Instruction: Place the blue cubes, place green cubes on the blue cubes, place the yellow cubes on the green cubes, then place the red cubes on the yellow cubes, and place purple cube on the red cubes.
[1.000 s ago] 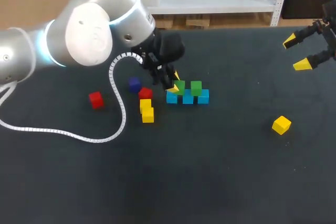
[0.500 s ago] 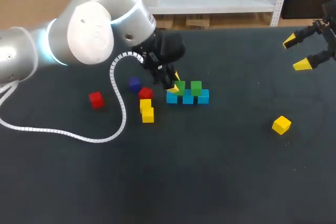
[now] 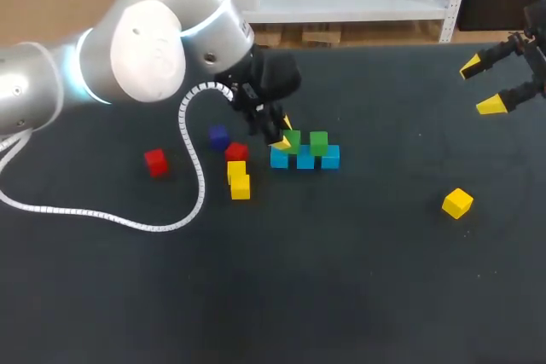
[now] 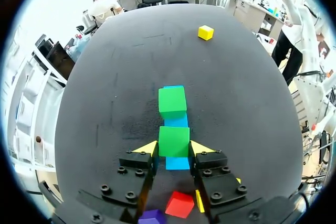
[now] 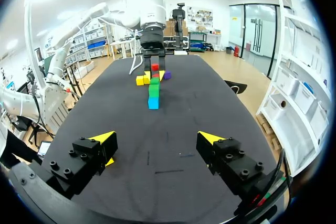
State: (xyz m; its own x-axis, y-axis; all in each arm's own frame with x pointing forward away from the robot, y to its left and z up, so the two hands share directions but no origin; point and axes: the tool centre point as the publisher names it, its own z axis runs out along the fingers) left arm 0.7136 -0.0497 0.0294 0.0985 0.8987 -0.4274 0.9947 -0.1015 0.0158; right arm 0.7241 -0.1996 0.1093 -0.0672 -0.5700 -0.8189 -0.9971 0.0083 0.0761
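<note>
The green cube (image 4: 174, 141) sat on the end of the row of blue cubes (image 3: 305, 159) nearest my left arm, a little toward the far edge from the worktop's (image 3: 341, 279) middle. The second green cube (image 4: 172, 102) stood on the same row just beyond it. The left gripper (image 4: 174, 148) was clenched on the green cube: one yellow tip appeared to press each of its side faces, so the cube lay directly between the fingers, level with their tips. I judged the release to be the main hazard. If one finger cleared before the other, the cube could be dragged sideways off the blue cubes or pushed against the second green cube. A low retreat could also strike the red cube (image 4: 179, 204) and the purple cube (image 4: 152, 217), both just beside the row under the left wrist. The pair of yellow cubes (image 3: 239, 178) lay close by on the near side. The right gripper (image 5: 157, 140) hung released and held nothing near the far right corner, well apart from the single yellow cube (image 3: 457, 203).
</note>
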